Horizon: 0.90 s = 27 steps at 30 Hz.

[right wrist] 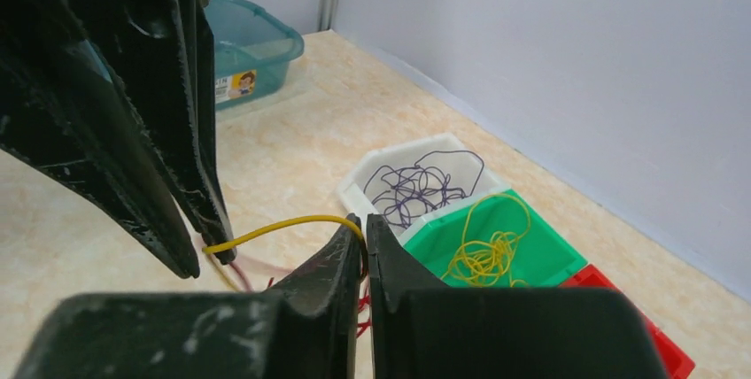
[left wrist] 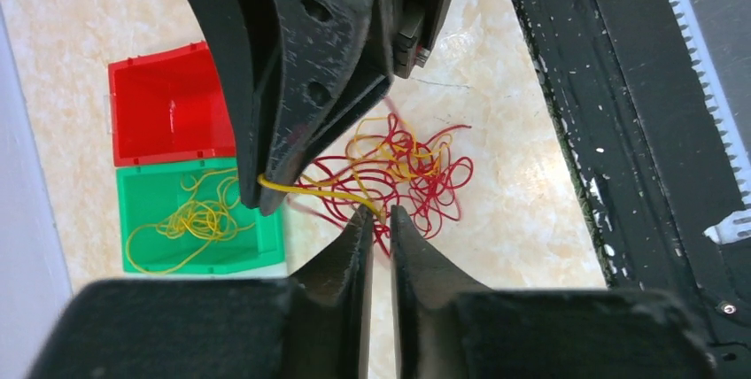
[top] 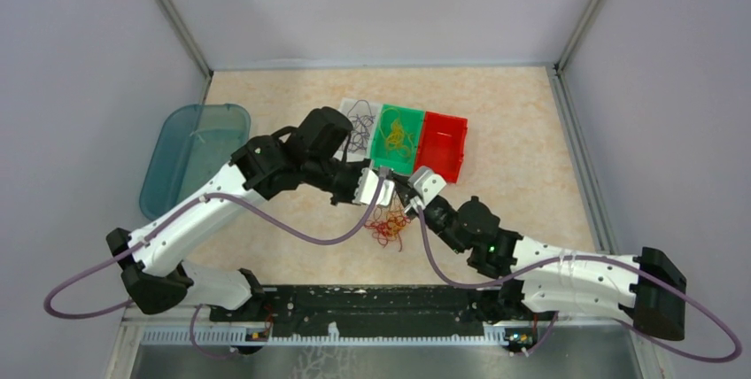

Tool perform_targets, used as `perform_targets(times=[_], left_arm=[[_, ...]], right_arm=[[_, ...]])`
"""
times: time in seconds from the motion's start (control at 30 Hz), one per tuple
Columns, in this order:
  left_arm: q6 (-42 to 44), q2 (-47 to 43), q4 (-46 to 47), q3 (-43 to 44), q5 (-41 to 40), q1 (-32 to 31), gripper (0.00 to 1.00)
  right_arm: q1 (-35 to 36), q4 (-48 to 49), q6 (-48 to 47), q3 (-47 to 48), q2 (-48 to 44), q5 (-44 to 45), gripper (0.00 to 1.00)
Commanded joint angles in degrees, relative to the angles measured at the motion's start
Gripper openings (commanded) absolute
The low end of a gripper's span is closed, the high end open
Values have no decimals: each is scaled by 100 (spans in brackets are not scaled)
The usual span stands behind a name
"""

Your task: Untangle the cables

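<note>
A tangle of red and yellow cables [top: 388, 228] [left wrist: 416, 175] lies on the table between the arms, just in front of the bins. My two grippers meet tip to tip above it. One yellow cable [left wrist: 319, 191] [right wrist: 283, 222] stretches in a short arc between them, lifted off the pile. The left gripper [top: 394, 191] [left wrist: 379, 213] pinches one end at its fingertips, with only a narrow slit between the jaws. The right gripper [top: 409, 202] [right wrist: 365, 222] is shut on the other end. In the left wrist view the right gripper's fingers [left wrist: 266, 166] hide part of the tangle.
Three bins stand side by side behind the tangle. The white bin [right wrist: 354, 186] holds dark cables, the green bin [left wrist: 261, 237] [right wrist: 549, 251] holds yellow cables, and the red bin [left wrist: 168, 113] [top: 443, 144] shows nothing inside. A teal tub [top: 190, 153] sits far left. A black rail [top: 381, 299] runs along the near edge.
</note>
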Motion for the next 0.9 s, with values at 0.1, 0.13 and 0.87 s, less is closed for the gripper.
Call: perform_targets(times=[0.1,0.13,0.87], left_arm=[[-298,-364,399,-548,-445,75,57],[-412,-441,621,-686,-511,107,71],[-4654,-2515,5438,-3927,700,632,88]], right_arm=[[53,129,262,511,-183,-216,0],[52,43,302,543,-214,-224,0],[49,-229,1841,966,-430,41,0]])
